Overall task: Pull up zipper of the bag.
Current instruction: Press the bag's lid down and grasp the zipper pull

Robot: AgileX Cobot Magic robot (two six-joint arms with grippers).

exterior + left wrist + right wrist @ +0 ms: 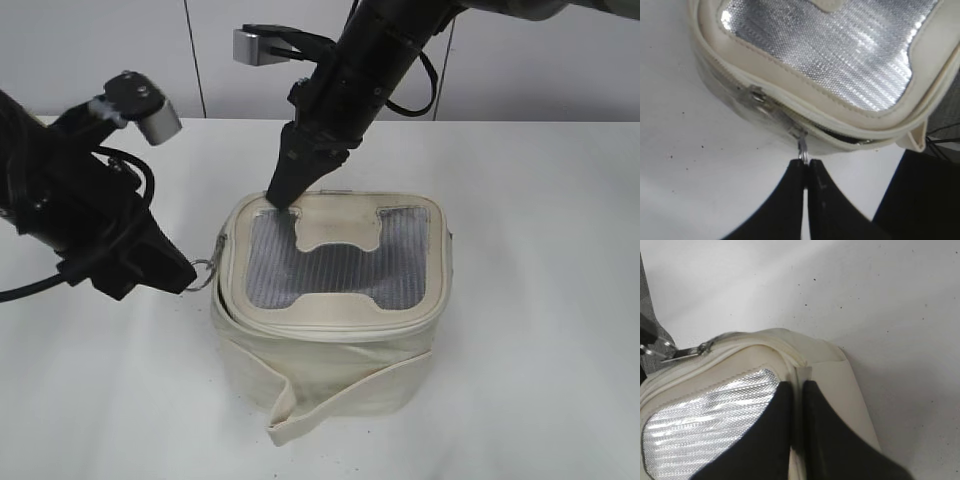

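1. The bag [335, 315] is sitting on the white table [540, 300] at scene centre, lid up, with its loose strap flap [330, 400] hanging down the near face.
2. The zipper [740, 75] is running round the lid rim; a silver slider [799, 134] is sitting at the lid's left side, and its pull [803, 150] is pointing out left, away from the bag.
3. The left gripper [805, 161] is pinching that pull, fingers pressed together on the metal; this arm is the nearer one to the slider, just left of the bag.
4. The track's long axis from the slider is following the left edge of the lid, then curving round the corners. A second metal piece [758, 95] is lying on the track just beside the slider; cannot tell what it is doing.
5. The right gripper [799, 387] is pressing down on the far-left corner of the lid, fingers squeezed on a small cream tab [801, 374], likely bracing the bag.
6. Judgement: the right arm is standing over the far-left corner, so a pull toward the far side would be running toward it; the near-side path is looking freer.
7. The mesh panel [275, 265] and lid patch [335, 225] are lying clear of the track.
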